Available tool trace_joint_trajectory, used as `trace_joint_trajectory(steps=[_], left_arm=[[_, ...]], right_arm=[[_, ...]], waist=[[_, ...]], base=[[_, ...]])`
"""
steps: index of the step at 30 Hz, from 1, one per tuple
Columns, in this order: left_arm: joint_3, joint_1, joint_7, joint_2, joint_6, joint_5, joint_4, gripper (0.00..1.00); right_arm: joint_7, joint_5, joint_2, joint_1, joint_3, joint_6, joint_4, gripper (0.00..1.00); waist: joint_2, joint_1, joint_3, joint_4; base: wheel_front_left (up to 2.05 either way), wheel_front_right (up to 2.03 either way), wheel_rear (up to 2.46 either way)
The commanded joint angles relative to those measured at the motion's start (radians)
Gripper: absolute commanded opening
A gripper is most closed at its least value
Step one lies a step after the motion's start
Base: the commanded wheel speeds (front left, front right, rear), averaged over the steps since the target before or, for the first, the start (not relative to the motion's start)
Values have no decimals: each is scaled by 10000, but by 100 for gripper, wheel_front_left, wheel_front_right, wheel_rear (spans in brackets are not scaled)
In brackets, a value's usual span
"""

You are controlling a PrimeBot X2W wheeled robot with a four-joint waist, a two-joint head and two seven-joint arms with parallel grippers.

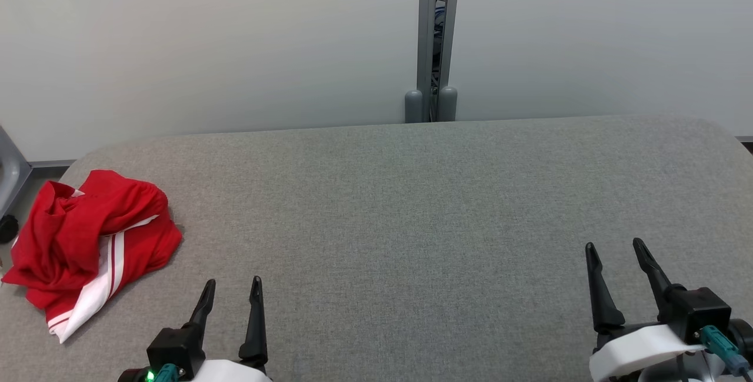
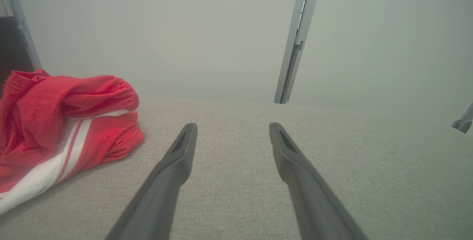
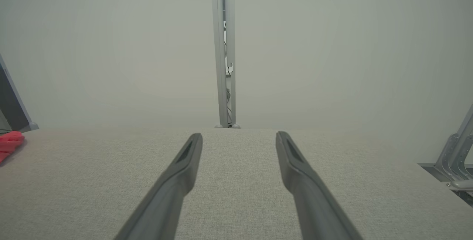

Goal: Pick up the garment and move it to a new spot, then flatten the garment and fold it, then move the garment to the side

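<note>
A crumpled red garment [image 1: 88,241] with white stripes lies in a heap at the left end of the grey padded table [image 1: 412,223]. The left wrist view shows this garment [image 2: 63,121] to the left of my fingers, and a small red edge of the garment [image 3: 9,142] sits at the far left of the right wrist view. My left gripper [image 1: 233,288] stands open at the near edge, to the right of the heap and apart from it, holding nothing. My right gripper [image 1: 615,249] is open at the near right, far from the cloth.
A pale wall runs behind the table, with a grey upright post [image 1: 435,40] at its middle. A grey metal frame [image 1: 12,170] stands beyond the table's left end, and another metal bracket [image 3: 454,158] lies off the right end. Bare fabric spans the table's middle and right.
</note>
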Motion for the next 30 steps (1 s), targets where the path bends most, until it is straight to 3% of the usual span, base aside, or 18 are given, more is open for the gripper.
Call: trace_joint_trajectory(steps=[1,16,30], left_arm=[[-2,-112,-54,52,72,215,22,100],[-6,-164,-300,63,253,1136,-28,100],[49,-152,-288,62,200,1030,37,100]], right_arm=[[-122,-242,-46,-117,37,48,23,100],[-428,-1229,-44,-231,15,41,270,100],[-403,-977,-30,-226,-128,38,241,100]], waist=[[-1,0,-13,-3],[-1,0,-87,-36],[-1,0,-49,-57]], base=[[0,0,0],[0,0,0],[0,0,0]])
